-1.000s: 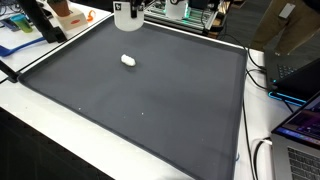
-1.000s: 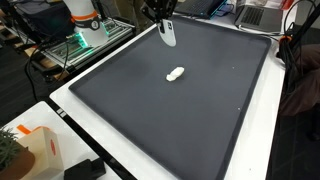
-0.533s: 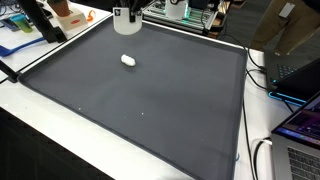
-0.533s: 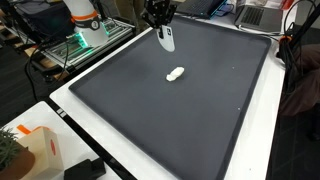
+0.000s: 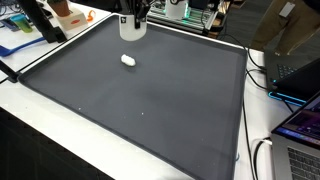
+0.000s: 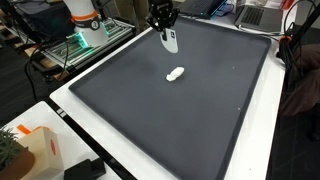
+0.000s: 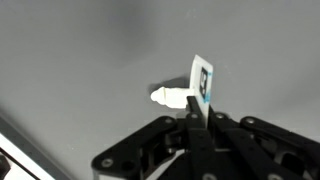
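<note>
Dark mat [image 5: 160, 110] covers the white desk [image 5: 40, 140]. At its 11 o'clock in an exterior view, the end effector [image 5: 133, 16] hangs clamped on a white card [image 5: 131, 28]. A small white piece [image 5: 128, 60] lies at the card's 6 o'clock, apart.

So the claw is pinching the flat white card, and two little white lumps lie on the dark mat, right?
Not two: only one little white lump lies on the dark mat, as both exterior views show. The claw is pinching the flat white card.
</note>
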Robot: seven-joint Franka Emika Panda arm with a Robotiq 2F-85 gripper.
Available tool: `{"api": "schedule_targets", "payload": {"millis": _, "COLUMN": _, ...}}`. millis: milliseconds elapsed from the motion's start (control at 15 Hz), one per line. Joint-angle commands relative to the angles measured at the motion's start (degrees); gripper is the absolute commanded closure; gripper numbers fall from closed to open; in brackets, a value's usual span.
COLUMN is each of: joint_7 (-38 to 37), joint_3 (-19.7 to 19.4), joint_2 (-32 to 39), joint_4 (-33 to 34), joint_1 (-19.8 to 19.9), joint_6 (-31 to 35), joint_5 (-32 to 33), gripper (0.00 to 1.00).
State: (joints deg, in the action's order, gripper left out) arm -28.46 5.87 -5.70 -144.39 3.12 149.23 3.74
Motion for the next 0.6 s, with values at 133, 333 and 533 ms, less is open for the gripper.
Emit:
{"api": "schedule_targets", "payload": {"millis": 133, "joint_7": -2.15, "joint_3": -1.22, "joint_2": 5.97, "joint_4": 1.73, "joint_1": -1.22, "joint_6": 5.01, "joint_5": 0.85, "gripper": 0.99}}
{"api": "schedule_targets", "payload": {"millis": 333, "joint_7": -2.30, "joint_3": -1.98, "joint_2": 8.62, "joint_4": 2.55, "joint_1": -2.02, "joint_6": 5.99, "joint_5": 1.02, "gripper": 0.99}}
{"api": "schedule_targets", "payload": {"millis": 533, "joint_7": -3.32, "joint_3": -3.19, "joint_2": 10.80, "joint_4": 3.23, "joint_1": -2.95, "joint_6": 7.59, "joint_5": 1.98, "gripper": 0.99}}
